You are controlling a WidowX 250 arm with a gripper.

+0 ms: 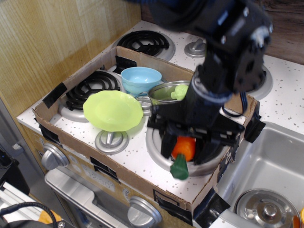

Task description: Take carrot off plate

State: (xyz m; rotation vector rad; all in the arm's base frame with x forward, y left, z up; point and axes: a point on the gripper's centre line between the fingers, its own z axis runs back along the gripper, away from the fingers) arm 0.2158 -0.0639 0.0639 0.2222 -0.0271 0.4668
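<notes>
Carrot gripped, off plate, over front right burner.
Gripper clamped on carrot; long axis near vertical, green stub down. Blue bowl behind plate, steel pan right of bowl; cardboard wall in front.

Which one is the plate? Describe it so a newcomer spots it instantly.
Start at the cardboard tray lying over the stovetop. At its front left, over the burner, sits the plate: round, lime green, wavy-rimmed and bare. The blue bowl behind it is smaller and deeper.
</notes>
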